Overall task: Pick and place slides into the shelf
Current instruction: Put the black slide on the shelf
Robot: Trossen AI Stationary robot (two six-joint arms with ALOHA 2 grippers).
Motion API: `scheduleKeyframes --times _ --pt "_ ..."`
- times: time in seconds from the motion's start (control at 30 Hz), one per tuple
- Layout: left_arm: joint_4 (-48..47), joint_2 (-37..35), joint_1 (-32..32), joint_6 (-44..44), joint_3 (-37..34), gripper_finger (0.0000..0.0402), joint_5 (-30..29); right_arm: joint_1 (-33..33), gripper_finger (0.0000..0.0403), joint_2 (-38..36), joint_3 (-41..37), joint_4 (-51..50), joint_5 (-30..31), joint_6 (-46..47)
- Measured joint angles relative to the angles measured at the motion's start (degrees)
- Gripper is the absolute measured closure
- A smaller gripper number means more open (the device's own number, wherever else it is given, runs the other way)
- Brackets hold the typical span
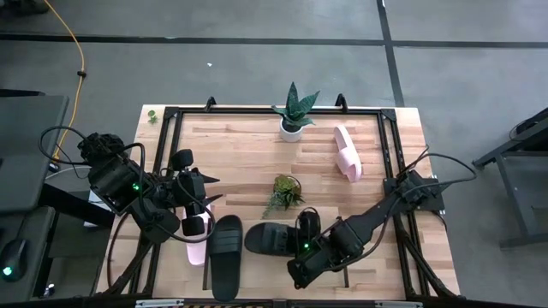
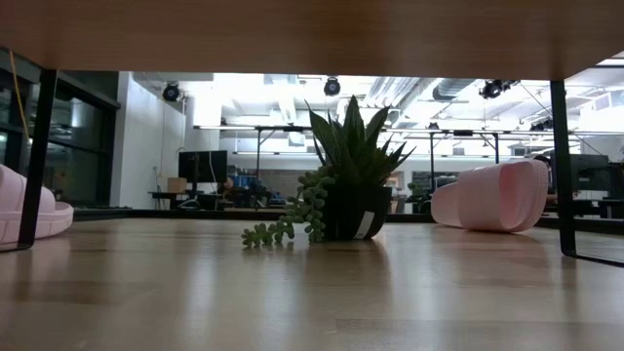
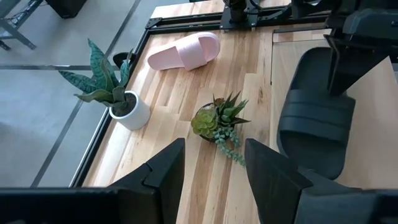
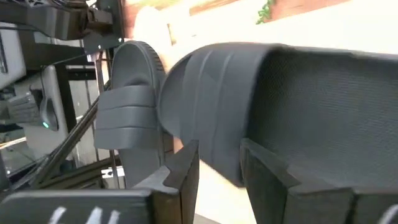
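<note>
Two slides, one pink [image 1: 196, 248] and one black [image 1: 227, 257], lie on the table and the shelf [image 1: 261, 278] respectively, while the right gripper [image 1: 306, 233] grasps the second black slide [image 1: 278, 237] at its edge, the left gripper [image 1: 204, 224] hovers released, and the last pink slide [image 1: 347, 152] waits far away.

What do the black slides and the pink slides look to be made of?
Black slides: probably moulded foam or soft rubber, matte. The sign is a dull, fine-grained surface without shine and a thick ribbed strap, seen close in the right wrist view.
Pink slides: likely the same foam, matte pale pink, with one-piece rounded edges and no seams.
</note>
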Motion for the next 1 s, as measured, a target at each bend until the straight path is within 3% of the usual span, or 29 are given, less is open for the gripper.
scheduleKeyframes --times 0.3,0.57,0.77,1.0 --pt "0.00 0.00 0.02 -0.02 0.00 0.0247 0.87 -0.16 0.0295 0.00 0.00 -1.09 -5.00 -4.41" --pt "0.00 0.00 0.04 -0.17 0.00 0.0247 1.95 0.43 0.0295 -0.08 3.74 -7.26 -4.48 -10.27" --pt "4.32 0.00 0.09 -0.11 -0.02 0.0247 8.86 0.42 0.0295 -0.46 14.70 -21.19 3.59 -20.09" --pt "17.26 0.00 5.09 2.43 -0.02 0.0247 23.27 0.26 0.0295 -9.25 10.34 -24.22 14.75 -33.48"
